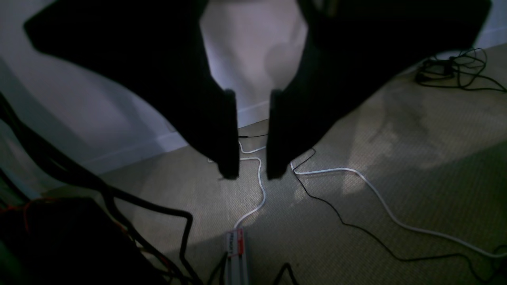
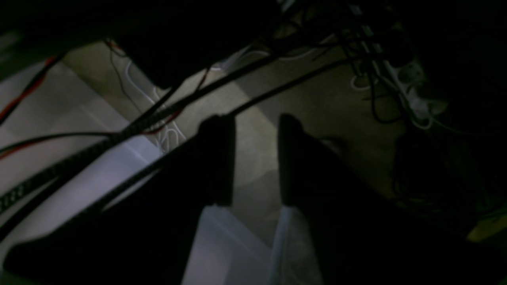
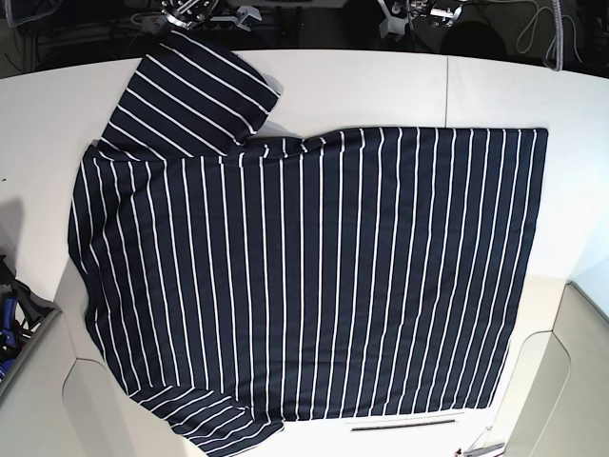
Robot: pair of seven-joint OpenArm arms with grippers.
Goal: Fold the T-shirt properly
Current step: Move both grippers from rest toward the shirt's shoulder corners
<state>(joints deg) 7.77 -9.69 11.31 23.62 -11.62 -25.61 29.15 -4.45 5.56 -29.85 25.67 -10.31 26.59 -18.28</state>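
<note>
The T-shirt [image 3: 314, 276], dark navy with thin white stripes, lies spread flat on the white table [image 3: 495, 86] in the base view. Its hem is at the right, and its sleeves are at the upper left [image 3: 190, 95] and lower left [image 3: 219, 424]. Both grippers show in part at the top edge of the base view. In the left wrist view my left gripper [image 1: 252, 174] is open and empty, off the table above carpeted floor. In the right wrist view my right gripper [image 2: 254, 118] is open and empty, also over the floor among cables. The shirt is in neither wrist view.
White and black cables [image 1: 356, 198] and a power strip [image 1: 236, 253] lie on the carpet by a white wall [image 1: 99, 111]. Dark cables [image 2: 119, 130] cross the right wrist view. Equipment stands behind the table's far edge [image 3: 409, 19]. A dark part [image 3: 11, 314] sits at the table's left edge.
</note>
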